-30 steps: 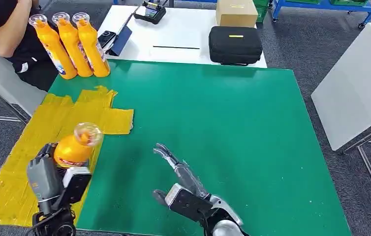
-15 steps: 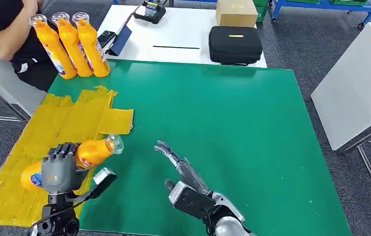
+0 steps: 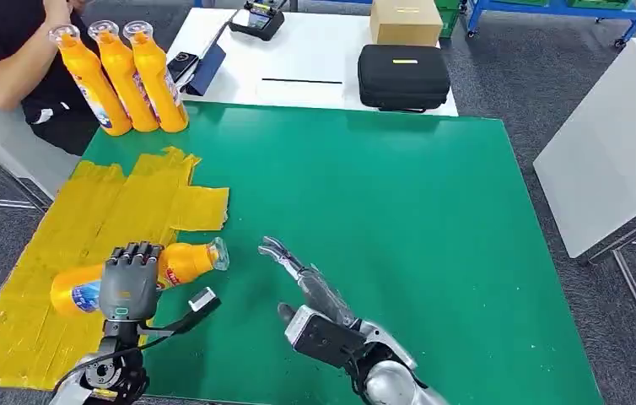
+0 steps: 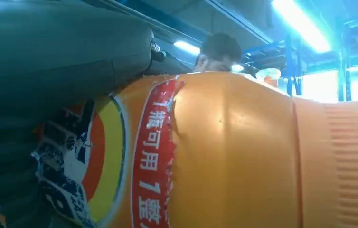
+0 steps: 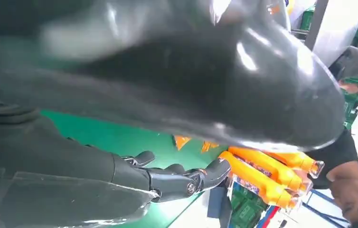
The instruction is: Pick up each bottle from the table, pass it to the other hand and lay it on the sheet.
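Orange plastic bottle point(image 3: 150, 272), smooth glossy body, ribbed neck, clear cap, torn red-yellow label, lies on its side across the crinkled yellow sheet point(image 3: 87, 228), cap end over the green mat point(image 3: 399, 219). Left hand point(image 3: 129, 281) wraps over its middle, dark fingers curled around it; bottle seems to touch the sheet, hard to confirm. Right hand point(image 3: 310, 291) just beside the cap, empty, fingers stretched flat. Three more upright bottles point(image 3: 125, 76) at the far corner.

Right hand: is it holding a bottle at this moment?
No, in the head view the right hand is over the green table, fingers extended, holding nothing; the left hand grips the bottle.
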### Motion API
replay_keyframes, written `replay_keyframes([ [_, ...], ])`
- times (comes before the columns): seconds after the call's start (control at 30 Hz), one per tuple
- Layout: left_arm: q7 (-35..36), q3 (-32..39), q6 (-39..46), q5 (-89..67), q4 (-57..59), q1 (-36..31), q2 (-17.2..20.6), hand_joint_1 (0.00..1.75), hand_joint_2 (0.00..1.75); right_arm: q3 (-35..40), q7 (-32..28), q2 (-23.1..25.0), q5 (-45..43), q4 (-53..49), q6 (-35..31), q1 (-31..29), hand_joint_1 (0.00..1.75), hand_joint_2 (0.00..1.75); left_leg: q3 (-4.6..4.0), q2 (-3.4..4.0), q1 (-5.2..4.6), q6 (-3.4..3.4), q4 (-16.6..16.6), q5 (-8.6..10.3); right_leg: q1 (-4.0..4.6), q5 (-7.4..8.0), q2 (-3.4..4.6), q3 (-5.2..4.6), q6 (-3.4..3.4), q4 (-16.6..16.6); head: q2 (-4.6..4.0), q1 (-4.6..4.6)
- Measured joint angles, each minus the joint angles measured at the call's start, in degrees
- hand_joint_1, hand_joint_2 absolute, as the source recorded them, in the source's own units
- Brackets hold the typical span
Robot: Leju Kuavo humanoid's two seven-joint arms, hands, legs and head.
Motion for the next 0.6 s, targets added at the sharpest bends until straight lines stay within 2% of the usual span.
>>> replay_keyframes([
  [0.07, 0.23, -0.18, 0.00, 0.00, 0.35, -0.06, 0.13, 1.75, 1.75, 0.00, -0.02, 0.00, 0.00, 0.09, 0.00, -0.08, 0.00, 0.00, 0.00, 0.00, 0.00, 0.00, 0.00, 0.00, 0.00, 0.00, 0.00, -0.02, 0.00, 0.00, 0.00, 0.00],
  [0.13, 3.70, -1.69, 0.00, 0.00, 1.84, -1.61, 0.75, 1.75, 1.75, 0.00, -0.13, -0.02, -0.02, 0.11, 0.27, -0.13, 0.00, 0.00, 0.00, -0.04, 0.00, 0.00, 0.00, 0.01, 0.00, 0.00, -0.04, -0.05, 0.00, -0.01, 0.00, 0.02],
  [0.17, 6.82, -3.42, 0.00, 0.00, 3.84, -3.22, 1.43, 1.34, 1.75, 0.06, -0.26, -0.02, -0.02, 0.11, 0.48, -0.26, 0.00, 0.00, -0.01, -0.13, 0.00, 0.01, 0.00, 0.03, 0.00, 0.00, -0.09, -0.02, 0.00, -0.01, 0.00, 0.00],
  [0.2, 9.85, -5.43, 0.00, 0.00, 6.02, -5.13, 1.95, 0.00, 0.00, 0.22, -0.37, -0.02, -0.02, 0.11, 0.75, -0.49, 0.00, 0.00, -0.01, -0.14, 0.01, 0.03, 0.00, 0.07, 0.01, 0.01, -0.10, 0.01, -0.01, -0.01, 0.00, 0.02],
  [0.23, 12.73, -7.94, 0.00, 0.00, 8.56, -7.12, 2.73, 0.00, 0.00, 0.44, -0.55, -0.02, -0.02, 0.17, 1.01, -0.75, 0.00, 0.00, 0.00, -0.13, 0.01, -0.01, 0.00, 0.09, 0.01, 0.02, -0.09, 0.03, -0.01, -0.01, 0.00, 0.00],
  [0.37, 17.12, -14.04, 0.00, -0.04, 17.01, -13.51, 4.15, 0.00, 0.00, 0.68, -0.79, 0.35, 0.18, 0.50, 1.40, -1.14, 0.00, 0.00, 0.01, -0.12, 0.02, -0.06, 0.00, 0.17, 0.02, 0.06, -0.07, 0.04, -0.02, 0.03, 0.00, 0.02],
  [0.5, 19.52, -17.18, 0.00, 0.00, 21.69, -16.49, 4.39, 0.00, 0.00, 0.76, -0.63, 0.85, 0.52, 0.55, 1.64, -1.53, 0.00, 0.00, 0.01, -0.11, 0.02, -0.05, 0.01, 0.18, 0.01, 0.05, -0.06, 0.03, -0.01, 0.03, 0.00, 0.04],
  [0.6, 27.44, -22.07, 0.00, 0.00, 22.32, -17.62, 4.96, 0.00, 0.00, 0.77, 0.04, 0.85, 0.52, 0.42, 2.49, -1.54, 0.00, 0.00, -0.02, -0.11, 0.01, -0.05, 0.01, 0.17, -0.01, 0.04, -0.06, 0.02, -0.01, 0.03, 0.00, 0.00],
])
